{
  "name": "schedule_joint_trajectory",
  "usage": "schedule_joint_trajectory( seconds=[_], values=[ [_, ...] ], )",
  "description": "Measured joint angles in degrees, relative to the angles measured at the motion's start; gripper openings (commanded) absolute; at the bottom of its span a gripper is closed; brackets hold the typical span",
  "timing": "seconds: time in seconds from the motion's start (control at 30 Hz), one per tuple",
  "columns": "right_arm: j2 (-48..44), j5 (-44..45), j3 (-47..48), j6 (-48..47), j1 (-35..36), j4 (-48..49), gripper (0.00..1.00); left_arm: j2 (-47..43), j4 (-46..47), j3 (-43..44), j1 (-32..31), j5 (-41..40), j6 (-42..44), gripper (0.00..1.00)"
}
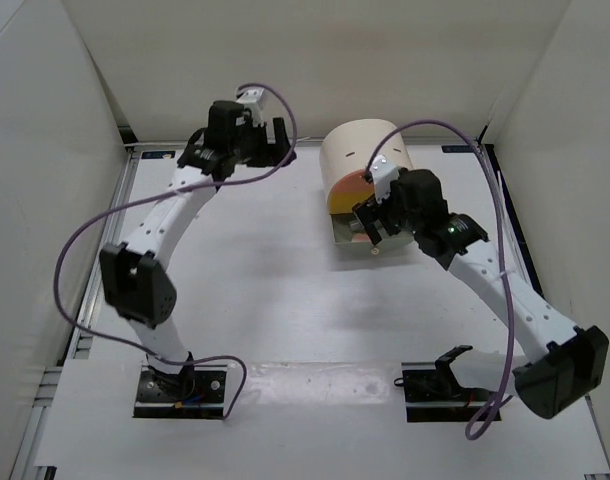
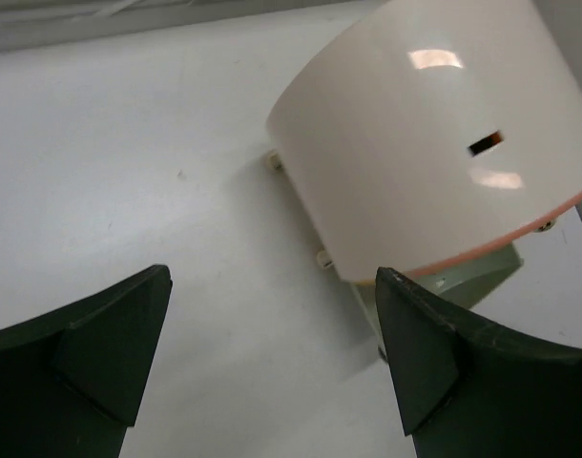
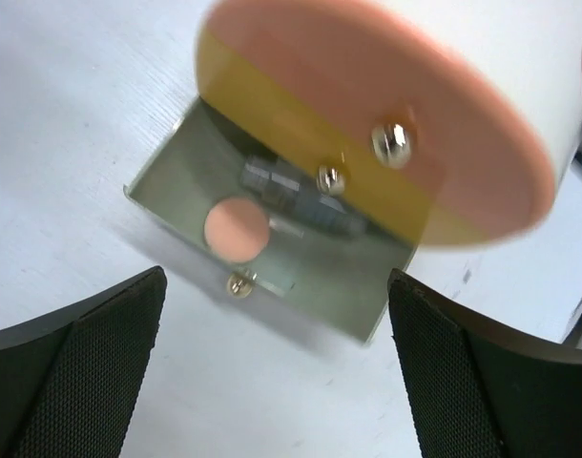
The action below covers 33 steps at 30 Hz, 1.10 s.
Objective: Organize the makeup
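Right tool (image 3: 277,279) spread; peach puff (image 3: 236,229) in drawer (image 3: 329,291), rest blurred.

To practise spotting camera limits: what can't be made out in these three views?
Right wrist: dark items beside the peach puff in the open drawer are blurred and partly under the yellow front; kind unclear.
Top: the right end effector covers the drawer's contents.
Left wrist: the cylinder box wall hides the drawer's contents.

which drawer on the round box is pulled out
The bottom drawer: its grey-green tray is slid out with the peach puff lying inside, while the yellow front and peach front above it are shut.
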Motion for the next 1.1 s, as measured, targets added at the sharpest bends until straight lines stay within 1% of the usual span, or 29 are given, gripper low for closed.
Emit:
schedule_joint_trajectory(
  seconds=[0.1, 0.2, 0.27, 0.3, 0.33, 0.37, 0.4, 0.47, 0.53, 0.6, 0.73, 0.93, 1.03, 1.07, 1.1],
  values=[
    [-3.6, 3.6, -4.4, 8.7, -0.1, -0.2, 0.94, 12.0, 2.6, 12.2, 1.6, 10.7, 4.5, 0.98],
    [-6.3, 4.8, -8.9, 14.8, -0.1, -1.9, 0.95, 26.2, 3.3, 28.4, 3.2, 24.8, 8.4, 0.98],
    [-8.3, 4.8, -12.1, 17.9, 0.0, -3.2, 0.96, 35.3, 6.8, 38.6, 4.2, 34.1, 9.2, 0.98],
    [-9.1, 4.6, -13.3, 19.1, 0.0, -4.1, 0.96, 39.2, 9.7, 42.0, 4.8, 38.8, 8.8, 0.98],
    [-9.7, 4.3, -14.4, 20.0, 0.0, -4.9, 0.97, 41.9, 13.6, 43.3, 5.4, 42.7, 7.0, 0.98],
    [-10.1, 4.0, -15.2, 20.7, 0.0, -5.5, 0.98, 44.5, 20.0, 43.2, 6.0, 47.0, 3.9, 0.99],
    [-10.2, 3.7, -16.0, 21.4, 0.0, -6.1, 0.98, 47.1, 27.5, 42.8, 6.8, 51.0, -0.4, 0.98],
    [-10.0, 3.0, -17.0, 22.3, 0.1, -6.8, 0.99, 51.6, 38.8, 42.8, 8.2, 56.2, -8.0, 0.98],
    [-9.7, 2.5, -17.6, 23.2, 0.1, -7.3, 0.99, 56.1, 46.1, 45.1, 9.1, 59.7, -12.8, 0.98],
    [-9.3, 1.8, -18.3, 23.9, 0.1, -7.3, 0.99, 58.8, 50.9, 45.8, 10.1, 62.0, -14.9, 0.98],
    [-7.9, -0.1, -21.4, 26.1, 0.5, -5.4, 0.99, 59.3, 55.7, 44.4, 9.9, 64.4, -12.7, 0.98],
    [-7.1, -0.1, -26.8, 30.9, 2.4, -0.8, 0.99, 59.5, 61.7, 44.9, 7.8, 64.4, -10.3, 0.98],
    [-6.2, 3.4, -28.5, 33.4, 3.7, 3.0, 0.93, 59.9, 64.7, 45.7, 6.9, 63.4, -10.3, 0.98],
    [-5.5, 4.7, -28.8, 34.2, 4.0, 4.7, 0.86, 60.2, 65.4, 45.9, 6.7, 63.1, -10.4, 0.98],
    [-4.6, 6.1, -29.1, 34.7, 4.3, 6.6, 0.82, 60.5, 66.4, 46.3, 6.3, 62.9, -10.4, 0.98]
  ],
)
